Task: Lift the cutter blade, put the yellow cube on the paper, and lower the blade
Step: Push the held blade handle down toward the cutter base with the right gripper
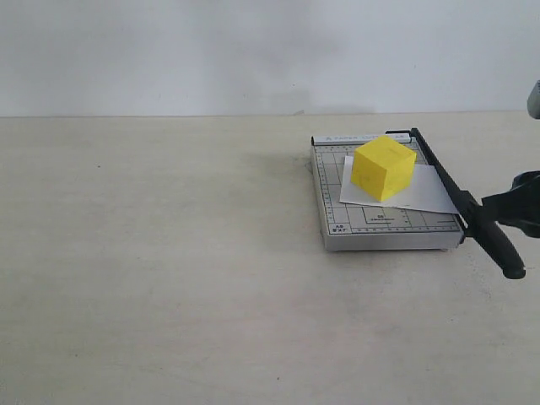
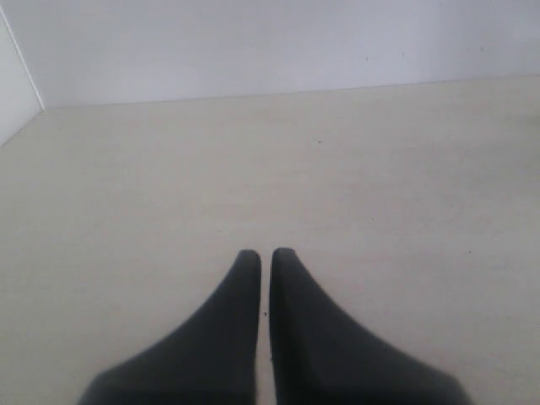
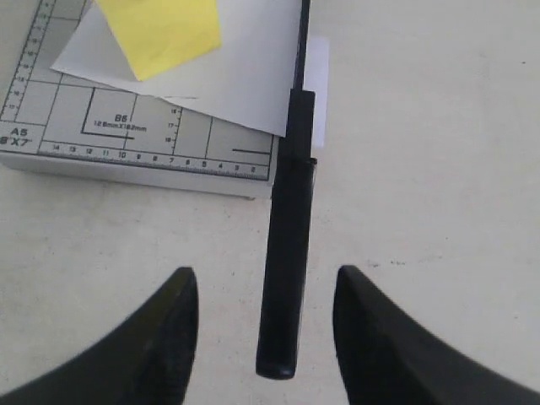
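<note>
In the exterior view you see the trimmer (image 1: 384,229) on the table (image 1: 169,278), on the right side. The paper (image 1: 426,192) lies a little skewed on its base, and the cube (image 1: 383,169) sits on the paper. The blade (image 1: 460,202) lies low along the right edge of the trimmer, and its handle sticks out past the front corner. Your right gripper (image 1: 508,207) reaches in from the right edge, level with the handle. The left arm is not in this view.

In the left wrist view, the left gripper (image 2: 266,257) hangs over bare table with its fingers (image 2: 240,291) pressed nearly together, holding nothing.

In the right wrist view, the jaws stand apart, one on each side of the handle, with a gap on both sides.
</note>
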Tool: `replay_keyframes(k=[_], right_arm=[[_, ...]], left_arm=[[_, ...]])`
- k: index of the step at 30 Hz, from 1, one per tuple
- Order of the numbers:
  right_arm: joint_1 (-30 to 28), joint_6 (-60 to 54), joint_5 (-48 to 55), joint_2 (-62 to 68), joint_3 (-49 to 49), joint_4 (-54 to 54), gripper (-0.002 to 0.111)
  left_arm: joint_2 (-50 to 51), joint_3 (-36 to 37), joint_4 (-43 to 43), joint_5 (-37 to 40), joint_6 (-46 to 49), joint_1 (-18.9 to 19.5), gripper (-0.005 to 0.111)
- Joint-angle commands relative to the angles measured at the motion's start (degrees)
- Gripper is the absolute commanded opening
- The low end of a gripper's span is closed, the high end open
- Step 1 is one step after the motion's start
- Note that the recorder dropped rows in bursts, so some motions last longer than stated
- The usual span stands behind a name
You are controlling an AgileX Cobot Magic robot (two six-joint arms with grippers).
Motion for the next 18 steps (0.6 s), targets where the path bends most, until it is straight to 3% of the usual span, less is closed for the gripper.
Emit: replay_keyframes(k=[1, 18], right_arm=[[0.0, 0.0, 1.8, 1.8, 0.1, 0.0, 0.047], [0.0, -1.5, -3.2, 12.5, 0.1, 0.1, 0.047]], left_arm=[[0.0, 0.2, 0.1, -0.2, -0.5, 0.2, 0.004], [0.0, 0.2, 0.1, -0.2, -0.5, 0.2, 0.004]])
